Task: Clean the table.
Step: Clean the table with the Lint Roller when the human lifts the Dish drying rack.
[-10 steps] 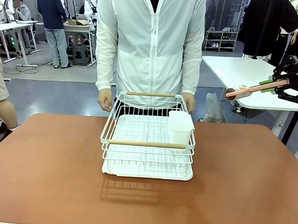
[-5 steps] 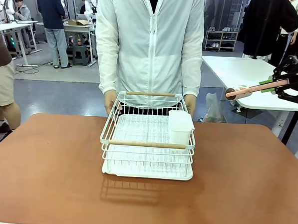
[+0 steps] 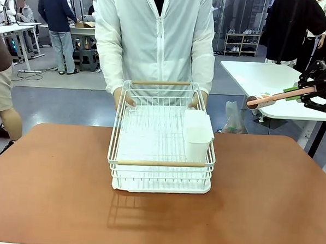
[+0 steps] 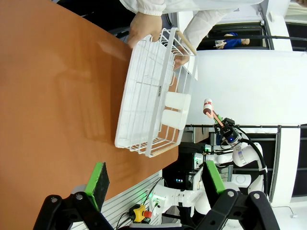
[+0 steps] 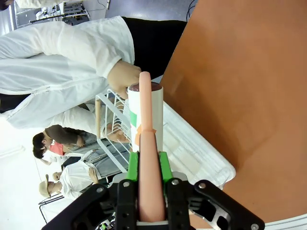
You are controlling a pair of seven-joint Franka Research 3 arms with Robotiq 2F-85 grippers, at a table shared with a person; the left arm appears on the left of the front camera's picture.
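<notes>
Right gripper [image 5: 148, 166] clamped on the pink handle of a lint roller [image 3: 258, 101]; green pads press the handle from both sides; the roll sticks out well past the fingertips, held roughly level.

Table [image 3: 51, 176] lies below this gripper and off toward the roller's tip side; the gripper itself hangs raised, outside the table's far right corner, touching nothing else.

Left gripper [image 4: 154, 172] open, fingers spread wide, nothing between the pads; the table top stretches out ahead of its fingers.

White dish rack [image 3: 161, 149] sits out ahead of the left gripper, well apart from it; well apart from the right gripper too, beyond the roller's tip and lower.

Rack looks tilted; far end raised, near edge down at the table.

White cup [image 3: 198, 135] sits in the rack, in the corner nearer the right gripper.

Person stands at the far side, beyond the rack from both grippers; one hand [image 3: 122, 99] and the other hand [image 3: 200, 100] grip the rack's far corners.
</notes>
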